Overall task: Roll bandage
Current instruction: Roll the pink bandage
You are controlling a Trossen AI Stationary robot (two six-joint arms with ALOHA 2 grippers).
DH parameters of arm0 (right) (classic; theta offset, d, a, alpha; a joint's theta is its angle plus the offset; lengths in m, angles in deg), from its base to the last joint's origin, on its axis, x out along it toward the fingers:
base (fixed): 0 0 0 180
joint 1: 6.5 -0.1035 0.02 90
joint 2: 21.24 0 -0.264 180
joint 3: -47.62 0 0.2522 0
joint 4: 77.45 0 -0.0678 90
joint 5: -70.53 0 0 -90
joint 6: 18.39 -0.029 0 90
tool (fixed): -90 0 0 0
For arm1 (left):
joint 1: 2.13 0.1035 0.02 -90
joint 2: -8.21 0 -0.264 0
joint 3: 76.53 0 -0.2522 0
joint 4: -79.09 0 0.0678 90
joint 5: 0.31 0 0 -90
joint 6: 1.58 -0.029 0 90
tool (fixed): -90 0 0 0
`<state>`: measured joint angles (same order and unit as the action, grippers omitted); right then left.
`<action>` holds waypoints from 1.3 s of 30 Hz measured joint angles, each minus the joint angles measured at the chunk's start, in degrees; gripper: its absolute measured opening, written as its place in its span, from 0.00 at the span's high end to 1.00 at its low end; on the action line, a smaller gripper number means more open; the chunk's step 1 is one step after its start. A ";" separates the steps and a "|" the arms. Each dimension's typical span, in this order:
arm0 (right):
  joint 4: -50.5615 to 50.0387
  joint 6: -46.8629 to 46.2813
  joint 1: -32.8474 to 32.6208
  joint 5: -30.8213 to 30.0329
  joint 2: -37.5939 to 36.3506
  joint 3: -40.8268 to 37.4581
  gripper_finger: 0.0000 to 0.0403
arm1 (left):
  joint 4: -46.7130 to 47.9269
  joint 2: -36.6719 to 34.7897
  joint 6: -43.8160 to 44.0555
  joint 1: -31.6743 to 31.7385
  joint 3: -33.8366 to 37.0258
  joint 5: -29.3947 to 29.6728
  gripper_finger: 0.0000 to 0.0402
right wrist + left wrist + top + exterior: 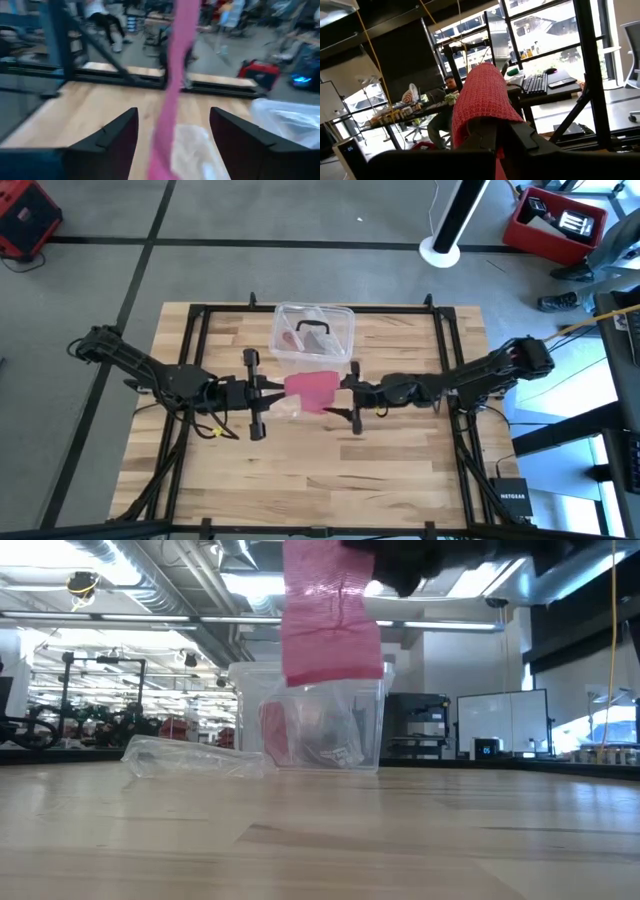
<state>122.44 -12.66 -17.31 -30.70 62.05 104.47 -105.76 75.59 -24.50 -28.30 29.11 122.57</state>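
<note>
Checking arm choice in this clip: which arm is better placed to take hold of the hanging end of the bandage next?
The right. Its claw is open with the bandage hanging between its fingers, so it need only close. The left claw is already shut on the bandage's top, holding it above the table.

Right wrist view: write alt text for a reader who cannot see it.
A pink bandage hangs as a narrow strip between the right pincer's open fingers, touching neither. Below lies a wooden table with a clear wrapper at one side; the room beyond is blurred.
</note>
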 joint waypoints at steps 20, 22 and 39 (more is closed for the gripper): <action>-2.60 7.71 -5.99 5.02 4.56 4.15 0.99 | -0.79 -1.34 -2.38 0.93 -0.04 2.64 1.00; -2.94 8.07 -8.65 3.60 4.37 4.15 0.98 | -0.94 -2.46 -3.04 1.42 -0.04 3.14 1.00; -28.26 17.19 -24.16 -11.03 -0.23 22.84 0.99 | 5.18 -6.49 -17.18 7.60 1.74 12.13 1.00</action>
<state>94.18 4.54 -41.47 -41.72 61.82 127.31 -100.59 69.09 -41.68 -20.71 30.85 134.69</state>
